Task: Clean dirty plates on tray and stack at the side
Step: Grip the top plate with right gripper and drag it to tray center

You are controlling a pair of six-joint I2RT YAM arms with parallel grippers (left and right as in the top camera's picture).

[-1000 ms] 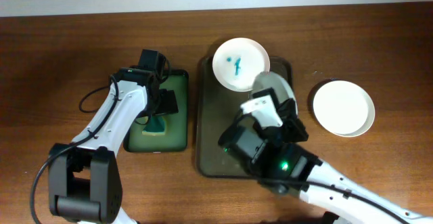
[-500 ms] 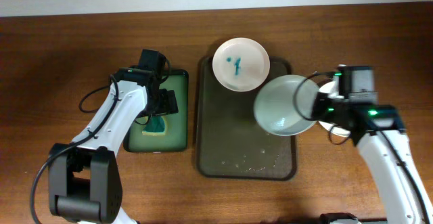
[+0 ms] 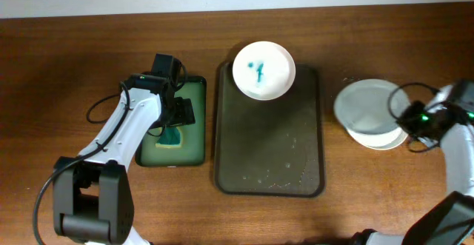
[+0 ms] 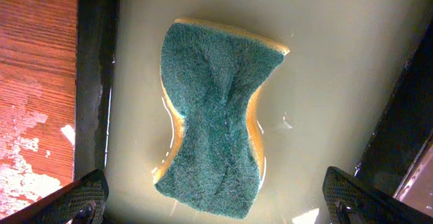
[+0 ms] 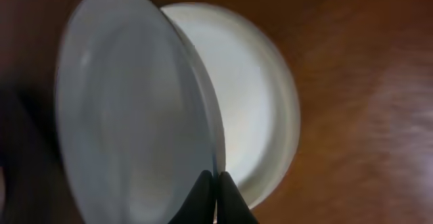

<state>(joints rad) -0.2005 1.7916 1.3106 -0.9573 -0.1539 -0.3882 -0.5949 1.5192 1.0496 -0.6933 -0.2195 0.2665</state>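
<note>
A dirty white plate with blue marks sits at the far end of the dark tray. My right gripper is shut on the rim of a clean white plate, holding it tilted just above another clean white plate on the table to the right of the tray. In the right wrist view the fingers pinch the held plate over the resting plate. My left gripper is open above a green sponge lying in the small green tray.
Water drops lie on the near part of the dark tray. The small green tray stands to the left of the dark tray. Bare wooden table surrounds both trays. A white wall edge runs along the far side.
My right arm has carried the clean plate from over the tray rightwards, to above the plate on the table. The left arm has not moved.
</note>
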